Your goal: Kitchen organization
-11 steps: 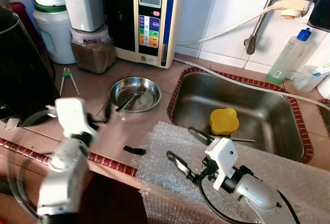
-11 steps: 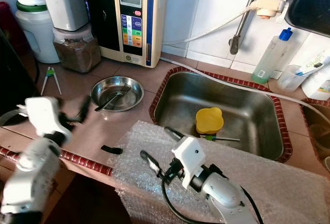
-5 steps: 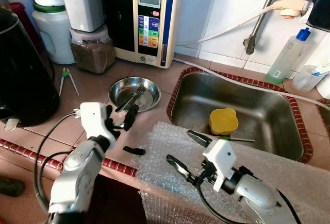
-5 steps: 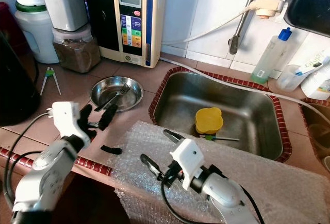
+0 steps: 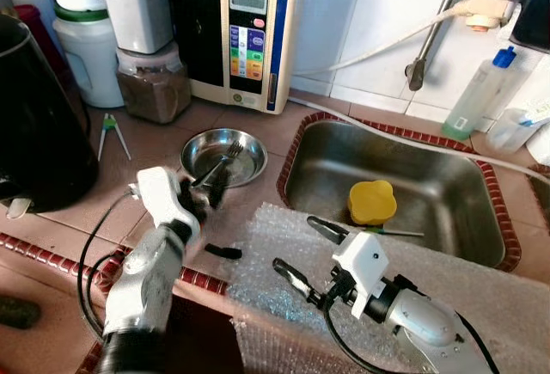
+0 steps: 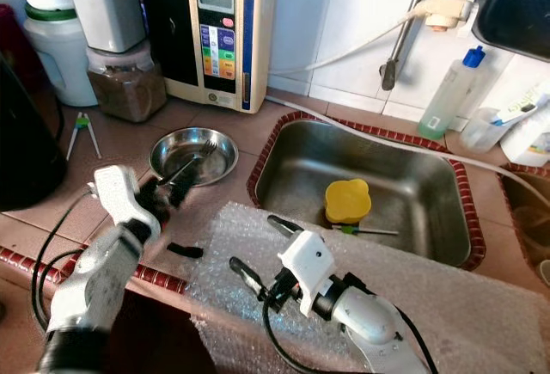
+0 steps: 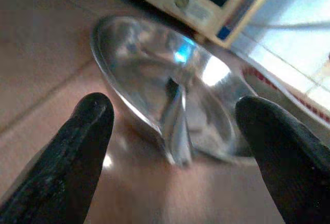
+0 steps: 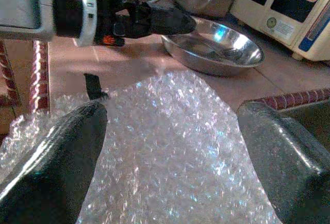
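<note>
A steel bowl (image 5: 246, 152) with a fork (image 5: 229, 157) lying in it sits on the tiled counter, left of the sink. My left gripper (image 5: 210, 192) is open just at the bowl's near rim. In the left wrist view its two black fingers (image 7: 88, 141) stand wide apart on either side of the bowl (image 7: 139, 69) and the fork's handle (image 7: 177, 126). My right gripper (image 5: 297, 243) is open and hovers over the bubble wrap (image 5: 481, 279) spread on the counter's front edge. Nothing is held between its fingers.
A yellow container (image 5: 372, 202) lies in the steel sink (image 5: 438, 180). A small black piece (image 5: 223, 252) lies beside the wrap. A water machine (image 5: 249, 30), a jar (image 5: 155, 90), a black kettle (image 5: 34, 116), green tongs (image 5: 110, 129) and a soap bottle (image 5: 479, 95) ring the counter.
My left arm has swung in from the counter's front left towards the bowl, and its fingers now reach the near rim. The right arm has barely shifted.
</note>
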{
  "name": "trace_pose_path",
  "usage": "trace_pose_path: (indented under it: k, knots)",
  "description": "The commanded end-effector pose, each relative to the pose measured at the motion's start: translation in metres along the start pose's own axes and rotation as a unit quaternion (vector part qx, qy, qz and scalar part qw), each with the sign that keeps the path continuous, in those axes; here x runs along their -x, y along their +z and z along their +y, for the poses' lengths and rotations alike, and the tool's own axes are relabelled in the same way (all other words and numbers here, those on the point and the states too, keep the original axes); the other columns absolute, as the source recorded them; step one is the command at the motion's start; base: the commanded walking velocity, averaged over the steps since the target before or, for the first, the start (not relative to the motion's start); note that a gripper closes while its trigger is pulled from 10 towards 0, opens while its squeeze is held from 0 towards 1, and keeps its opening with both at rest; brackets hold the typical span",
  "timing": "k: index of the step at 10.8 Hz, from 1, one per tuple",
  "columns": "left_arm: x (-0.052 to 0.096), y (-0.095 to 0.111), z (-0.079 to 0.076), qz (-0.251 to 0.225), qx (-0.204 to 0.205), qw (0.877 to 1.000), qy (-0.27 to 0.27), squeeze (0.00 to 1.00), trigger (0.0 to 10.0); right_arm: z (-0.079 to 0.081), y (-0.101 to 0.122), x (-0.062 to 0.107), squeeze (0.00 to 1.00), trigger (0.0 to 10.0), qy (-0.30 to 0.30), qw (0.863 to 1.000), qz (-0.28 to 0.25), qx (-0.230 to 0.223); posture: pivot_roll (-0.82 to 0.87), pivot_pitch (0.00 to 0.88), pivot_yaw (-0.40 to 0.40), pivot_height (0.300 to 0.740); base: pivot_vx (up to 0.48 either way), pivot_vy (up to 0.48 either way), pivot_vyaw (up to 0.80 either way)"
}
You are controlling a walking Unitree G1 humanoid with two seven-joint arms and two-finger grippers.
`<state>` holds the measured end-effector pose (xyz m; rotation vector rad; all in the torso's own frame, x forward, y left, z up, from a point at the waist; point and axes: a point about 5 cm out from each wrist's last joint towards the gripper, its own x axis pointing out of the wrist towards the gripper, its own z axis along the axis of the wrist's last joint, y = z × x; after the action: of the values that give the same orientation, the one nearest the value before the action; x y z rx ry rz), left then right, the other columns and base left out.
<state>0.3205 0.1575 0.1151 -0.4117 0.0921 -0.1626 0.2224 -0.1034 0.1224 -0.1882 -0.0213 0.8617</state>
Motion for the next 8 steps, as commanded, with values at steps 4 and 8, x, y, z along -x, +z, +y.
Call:
trace_pose_path:
  k: [4,8]
  knots:
    - [-0.011,-0.002,0.001,-0.016,0.01,0.999,0.031,0.0,10.0,0.0,0.002,-0.002,0.0,10.0,0.005,1.0,-0.001,0.004,0.14,0.0,-0.051,0.74,0.0,0.0,0.0]
    - [-0.019,-0.013,-0.002,-0.018,0.037,0.998,0.056,0.0,0.0,-0.001,0.001,-0.003,0.0,10.0,0.009,1.0,0.002,0.01,0.14,0.0,-0.056,0.74,0.0,0.0,0.0]
